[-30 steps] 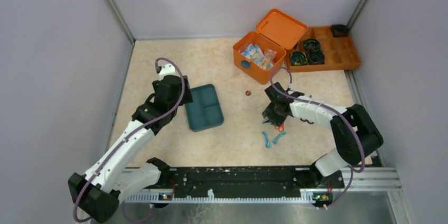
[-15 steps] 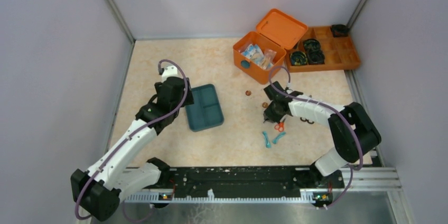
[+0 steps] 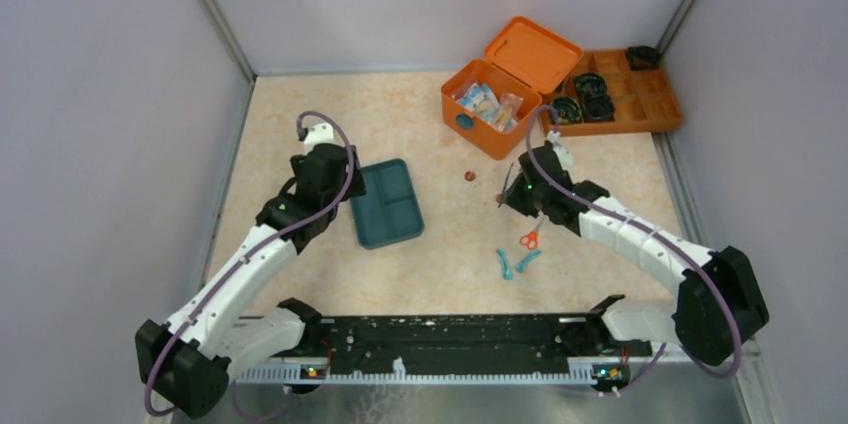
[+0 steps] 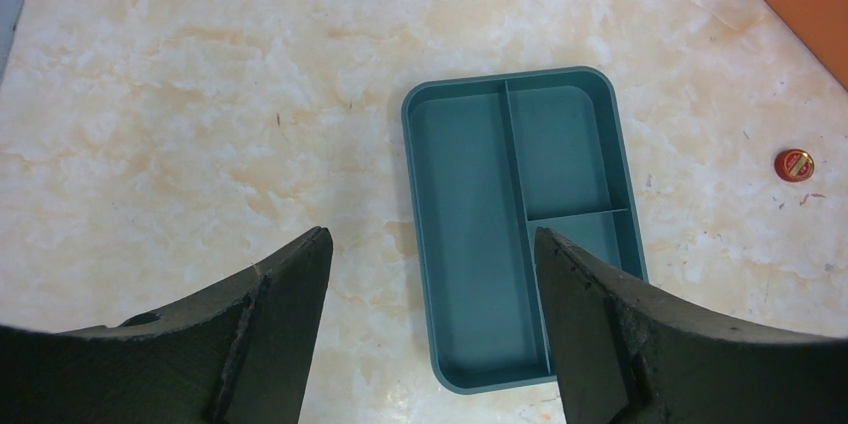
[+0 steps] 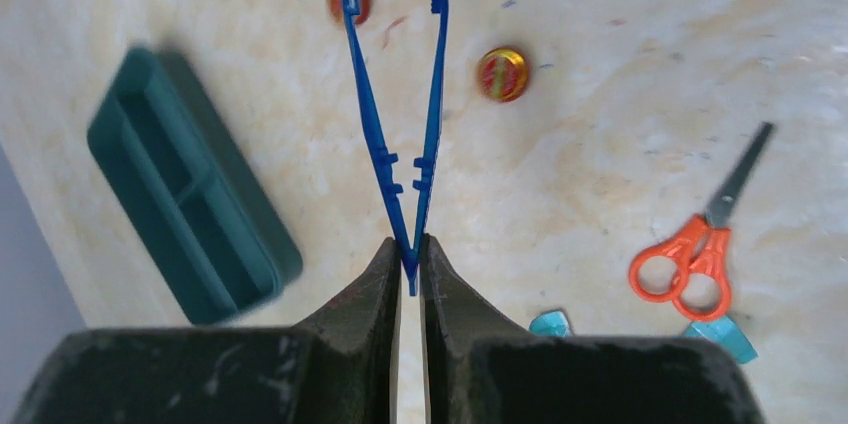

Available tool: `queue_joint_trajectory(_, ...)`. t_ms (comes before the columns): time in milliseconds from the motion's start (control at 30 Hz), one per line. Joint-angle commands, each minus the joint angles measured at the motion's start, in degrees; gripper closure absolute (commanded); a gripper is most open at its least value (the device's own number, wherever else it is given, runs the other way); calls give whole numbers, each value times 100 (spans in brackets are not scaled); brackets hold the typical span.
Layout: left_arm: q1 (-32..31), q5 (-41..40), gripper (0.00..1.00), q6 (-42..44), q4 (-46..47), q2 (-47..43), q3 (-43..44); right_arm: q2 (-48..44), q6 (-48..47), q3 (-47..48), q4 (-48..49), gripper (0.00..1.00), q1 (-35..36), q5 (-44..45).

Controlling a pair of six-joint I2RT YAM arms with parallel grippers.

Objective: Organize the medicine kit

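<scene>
One medicine kit [image 3: 490, 109], one teal tray [image 4: 465, 244], two red discs [image 5: 502, 74], left gripper [image 4: 430, 239] released, right gripper [image 5: 410, 254] grasping one tweezers [image 5: 380, 134], now nearer the kit.

A: Position of the medicine kit [image 3: 478, 130]?
B: 1 o'clock from centre, top view. An orange box, set cornerwise.
A: State?
B: Open. The lid [image 3: 533, 52] is hinged back toward 1 o'clock, the teal-grey latch [image 3: 464, 122] faces 7 o'clock, and there are packets [image 3: 488, 104] inside.
</scene>
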Motion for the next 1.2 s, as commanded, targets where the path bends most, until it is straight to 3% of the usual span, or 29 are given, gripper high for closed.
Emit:
queue_joint_trajectory(0,181,70,18,-88,115,-49,-73,289,-1879,276,1185,100,535,-1029)
queue_joint_trajectory(100,317,-85,16,-227,-2,-133,-47,681,-2419,584,1575,100,1173,-1148)
queue_joint_trajectory(233,339,-441,10,-388,-223,-421,-8,1545,-2780,957,2465,100,1541,-2419)
queue_joint_trajectory(433,347,-978,5,-547,-563,-1180,-171,3065,-3264,2469,2157,100,2043,-2794)
queue_joint_trajectory(833,337,-1435,1,-998,-759,-2344,-399,4846,-2844,4297,1234,98,2295,-2404)
queue_joint_trajectory(1167,337,-1358,1,-956,-730,-2281,-394,5170,-2519,4307,1084,84,2331,-2083)
